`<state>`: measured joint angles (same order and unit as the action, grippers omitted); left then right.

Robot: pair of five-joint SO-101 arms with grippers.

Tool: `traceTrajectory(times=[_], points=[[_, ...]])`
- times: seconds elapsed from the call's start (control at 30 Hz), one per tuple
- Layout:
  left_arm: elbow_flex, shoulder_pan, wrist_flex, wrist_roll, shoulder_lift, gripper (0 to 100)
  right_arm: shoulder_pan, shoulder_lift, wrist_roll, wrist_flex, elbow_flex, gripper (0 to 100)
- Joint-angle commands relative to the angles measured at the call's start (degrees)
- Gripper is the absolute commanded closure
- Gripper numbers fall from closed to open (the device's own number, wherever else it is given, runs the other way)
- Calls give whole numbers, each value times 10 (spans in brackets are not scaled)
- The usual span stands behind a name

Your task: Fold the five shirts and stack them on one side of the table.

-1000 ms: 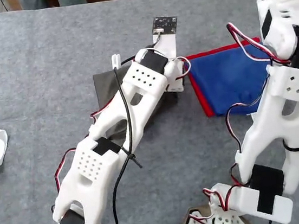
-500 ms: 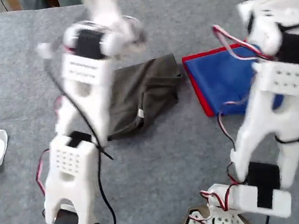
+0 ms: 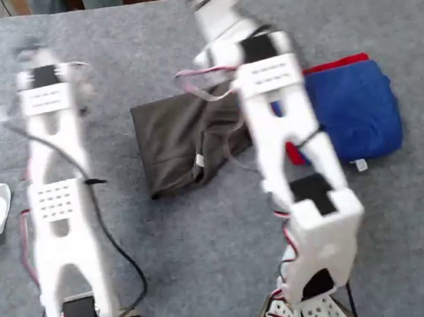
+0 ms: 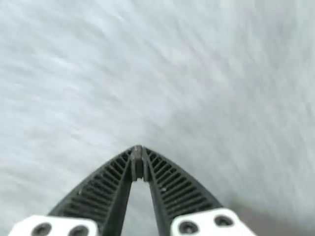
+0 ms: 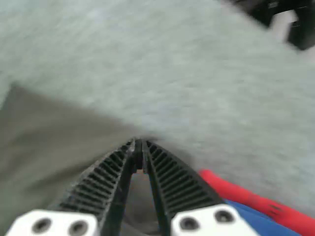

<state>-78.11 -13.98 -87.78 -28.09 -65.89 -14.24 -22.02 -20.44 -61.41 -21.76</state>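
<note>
Both claws are pinched together, empty: left claw (image 4: 138, 150) over bare table (image 3: 207, 244), right claw (image 5: 138, 145) above the dark shirt (image 3: 171, 140), beside the blue stack (image 3: 361, 109). Coming down shut (blur hides its height), it could drag the fold loose.

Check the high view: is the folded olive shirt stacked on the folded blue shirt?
No, the olive shirt lies on the table beside the blue shirt.

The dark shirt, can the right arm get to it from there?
Probably yes. The right gripper hangs right at the edge of the dark shirt, and nothing lies between them. Its jaws are shut, so it would have to open first.
</note>
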Motion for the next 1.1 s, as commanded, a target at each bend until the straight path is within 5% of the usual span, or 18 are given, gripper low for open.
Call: traceTrajectory(times=[0.0,0.4,1.07], points=[[-26,-43,41,-4,-3,971,-53,-48,4,-19,-26,985],[-20,-41,75,12,-28,972,-62,-199,38,-185,-129,984],[-20,-27,87,17,-28,972,25,-204,13,-394,-275,984]])
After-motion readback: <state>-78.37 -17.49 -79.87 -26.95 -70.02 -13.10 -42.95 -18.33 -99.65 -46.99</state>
